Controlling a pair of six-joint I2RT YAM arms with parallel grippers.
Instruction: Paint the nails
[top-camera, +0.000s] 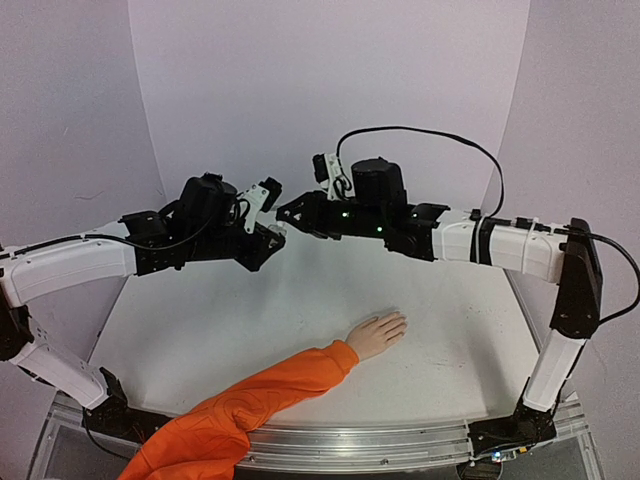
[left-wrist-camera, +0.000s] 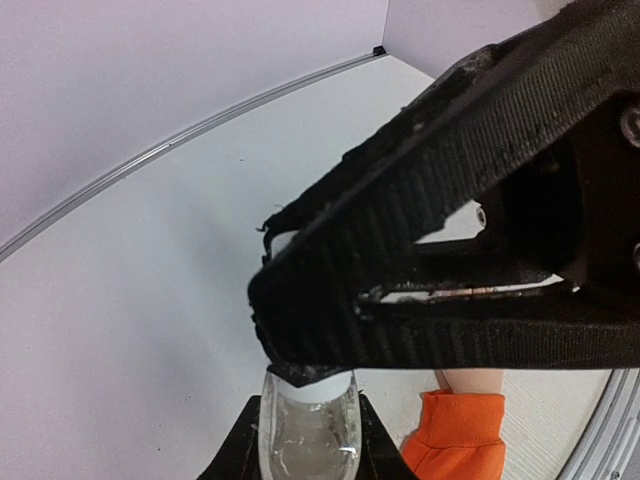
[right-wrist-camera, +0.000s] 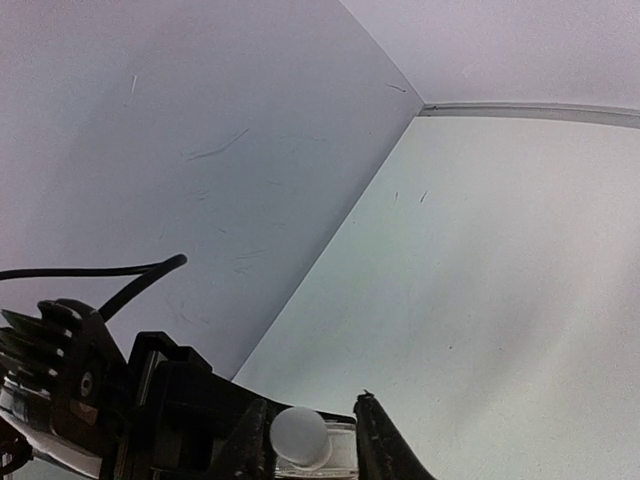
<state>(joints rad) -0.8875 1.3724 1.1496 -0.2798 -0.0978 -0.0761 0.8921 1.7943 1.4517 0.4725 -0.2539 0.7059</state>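
The pale peach mannequin hand (top-camera: 377, 333) lies flat on the table, its orange sleeve (top-camera: 250, 400) running to the near left. Its nails (top-camera: 398, 320) are too small to make out. Both grippers meet in the air above the table's middle. My left gripper (top-camera: 270, 235) is shut on a small clear bottle (left-wrist-camera: 308, 440). My right gripper (top-camera: 287, 214) is shut on the bottle's white cap (right-wrist-camera: 300, 437). In the left wrist view the right gripper's black fingers (left-wrist-camera: 450, 260) cover the cap, and the sleeve cuff (left-wrist-camera: 455, 435) shows below. The bottle sits well above and left of the hand.
White table (top-camera: 450, 300) with pale walls at the back and sides. A metal rail (top-camera: 400, 440) runs along the near edge. The right arm's cable (top-camera: 440, 135) loops above it.
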